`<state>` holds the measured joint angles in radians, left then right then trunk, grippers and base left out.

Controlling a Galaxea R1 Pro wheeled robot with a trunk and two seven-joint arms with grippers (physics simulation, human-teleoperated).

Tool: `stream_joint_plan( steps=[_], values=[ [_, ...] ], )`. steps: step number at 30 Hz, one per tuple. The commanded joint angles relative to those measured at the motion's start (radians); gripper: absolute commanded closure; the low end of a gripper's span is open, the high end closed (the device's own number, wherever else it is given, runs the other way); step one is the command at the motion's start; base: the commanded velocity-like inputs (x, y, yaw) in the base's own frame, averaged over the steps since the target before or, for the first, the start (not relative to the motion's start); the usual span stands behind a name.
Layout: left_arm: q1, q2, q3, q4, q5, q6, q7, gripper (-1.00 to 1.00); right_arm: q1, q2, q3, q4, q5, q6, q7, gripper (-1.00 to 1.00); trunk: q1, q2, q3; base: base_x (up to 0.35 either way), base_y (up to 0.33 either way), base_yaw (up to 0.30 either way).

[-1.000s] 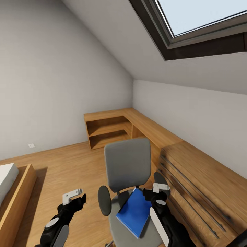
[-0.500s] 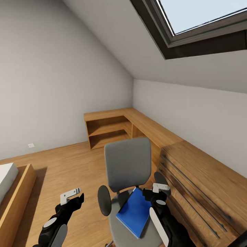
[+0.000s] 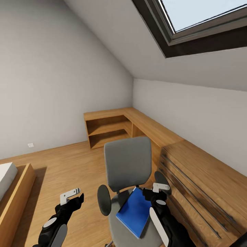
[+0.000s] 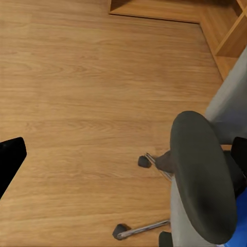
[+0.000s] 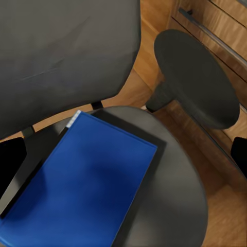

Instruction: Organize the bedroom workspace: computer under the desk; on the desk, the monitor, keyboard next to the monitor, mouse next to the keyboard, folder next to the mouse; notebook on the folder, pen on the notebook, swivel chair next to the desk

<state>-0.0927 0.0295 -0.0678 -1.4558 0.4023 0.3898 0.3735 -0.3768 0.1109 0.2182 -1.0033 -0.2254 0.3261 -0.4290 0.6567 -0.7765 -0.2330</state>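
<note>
Fingers of the right gripper (image 3: 155, 193) stand apart over the chair (image 3: 127, 164) seat, dark tips at either edge of the right wrist view with the blue folder (image 5: 82, 180) lying flat between them, untouched. Left gripper (image 3: 72, 199) hangs over bare floor (image 3: 68, 164) beside the chair's left armrest (image 4: 198, 175), holding nothing; two dark fingertips show in its wrist view, and that pair is spread.

Folder rests on the grey seat, one corner tucked toward the backrest, its long side running out toward the seat's front. A darker flat layer peeks from under its edge in the right wrist view; whether that is the notebook or shadow is unclear. A light-wood chest (image 3: 202, 185) with bar handles stands just beside the chair's right armrest (image 5: 198, 77).

Risks, as judged from here: the folder lies flush on soft upholstery, so fingers coming straight down may press on it instead of getting under an edge. The chair sits on castors (image 4: 144, 161), and any sideways push from either arm could roll or spin it, carrying the folder out of reach. The right armrest and the chest leave the arm little room, so a wide swing could strike either.
</note>
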Motion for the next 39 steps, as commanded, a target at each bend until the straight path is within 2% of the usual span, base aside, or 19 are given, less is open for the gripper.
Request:
stream_joint_plan(
  steps=[1,5,6,8,9,11,12,15,23,39],
  values=[
    [-0.001,0.002,-0.002,-0.002,0.010,0.002,0.010,-1.00,-0.001,0.000,0.003,-0.001,-0.009,0.001,-0.008,-1.00,0.004,-0.009,-0.005,0.000,0.000,0.000],
    [0.000,0.003,0.020,-0.002,0.011,0.004,0.010,-1.00,-0.001,-0.002,0.001,0.005,-0.008,-0.012,-0.008,-1.00,0.020,-0.037,-0.017,0.000,0.000,0.000],
    [0.000,0.003,0.124,-0.002,0.038,0.009,0.010,-1.00,-0.023,0.001,0.038,0.229,-0.007,-0.137,0.026,-1.00,0.023,-0.044,-0.020,0.000,0.000,0.000],
    [0.000,0.003,0.147,-0.002,0.082,0.009,0.010,-1.00,-0.101,0.001,0.041,0.365,-0.011,-0.185,0.087,-1.00,0.031,-0.058,-0.027,0.000,0.000,0.000],
    [0.000,0.003,0.151,-0.002,0.093,0.010,0.010,-1.00,-0.128,0.001,0.041,0.406,-0.012,-0.197,0.104,-1.00,0.035,-0.065,-0.030,0.000,0.000,0.000],
    [0.000,0.004,0.159,-0.002,0.125,0.010,0.010,-1.00,-0.239,0.002,0.041,0.577,-0.016,-0.248,0.157,-1.00,0.043,-0.079,-0.036,0.000,0.000,0.000],
    [0.000,0.005,0.162,-0.002,0.133,0.010,0.010,-1.00,-0.286,0.002,0.040,0.650,-0.018,-0.274,0.172,-1.00,0.046,-0.086,-0.039,0.000,0.000,0.000],
    [0.000,0.005,0.169,-0.002,0.144,0.009,0.010,-1.00,-0.369,0.002,0.040,0.755,-0.022,-0.313,0.197,-1.00,0.058,-0.107,-0.049,0.000,0.000,0.000],
    [-0.001,0.004,0.172,-0.003,0.148,0.008,0.010,-1.00,-0.398,0.008,0.036,0.804,-0.061,-0.326,0.296,-1.00,0.089,-0.163,-0.074,0.000,0.000,0.000],
    [0.000,0.002,0.162,-0.046,0.144,0.009,0.010,-1.00,-0.399,0.013,0.038,0.811,-0.066,-0.326,0.308,-1.00,0.150,-0.275,-0.124,0.000,0.000,0.033]
  ],
)
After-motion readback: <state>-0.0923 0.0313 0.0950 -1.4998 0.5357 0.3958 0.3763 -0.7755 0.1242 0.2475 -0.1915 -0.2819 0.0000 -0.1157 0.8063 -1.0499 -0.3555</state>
